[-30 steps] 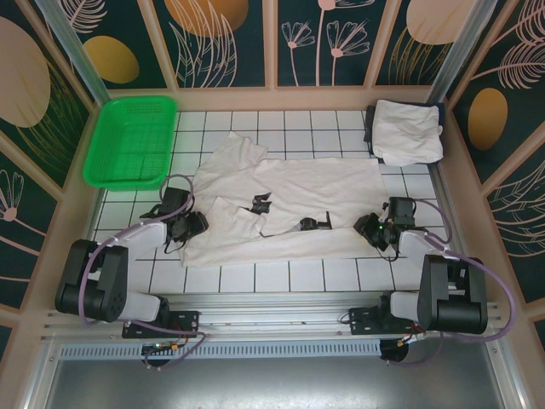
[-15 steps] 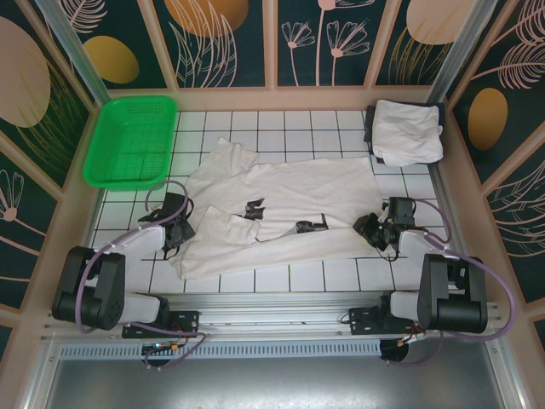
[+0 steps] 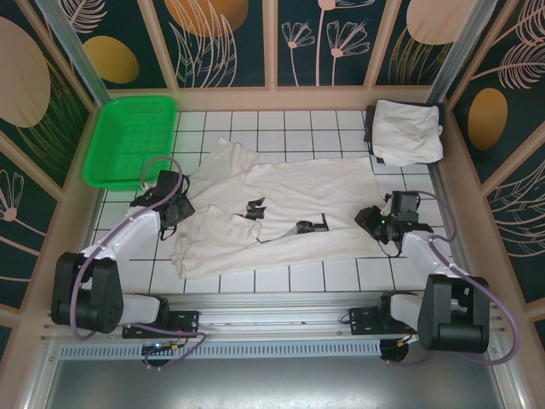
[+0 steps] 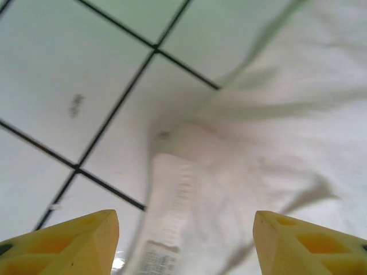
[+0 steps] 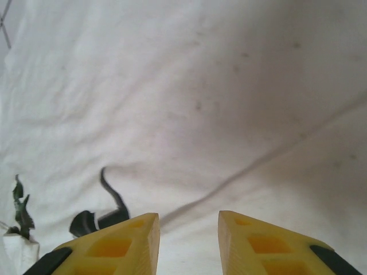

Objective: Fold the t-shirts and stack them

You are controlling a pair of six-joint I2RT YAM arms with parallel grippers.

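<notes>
An off-white t-shirt (image 3: 298, 192) lies spread, partly folded, across the middle tiles, with its lower left part doubled over. Its ribbed collar and label (image 4: 166, 217) lie on the tiles between my left gripper's yellow fingers (image 4: 69, 240). My left gripper (image 3: 180, 212) (image 4: 186, 243) stands open at the shirt's left edge, holding nothing. My right gripper (image 3: 369, 221) (image 5: 188, 243) hovers over the shirt's right edge, its jaws a small way apart with bare cloth (image 5: 189, 103) below them. A second t-shirt (image 3: 407, 130) lies folded at the back right corner.
A green mesh basket (image 3: 132, 141) stands at the back left. Small black marks (image 3: 254, 207) (image 3: 311, 227) (image 5: 94, 217) show on the spread shirt. Wooden rails and patterned walls close in the tiled table (image 3: 255, 277) on three sides.
My left gripper has opened, let go of the shirt's left part and drawn back to the left and away. That part of the shirt has shifted left. My right gripper moved slightly farther away.
</notes>
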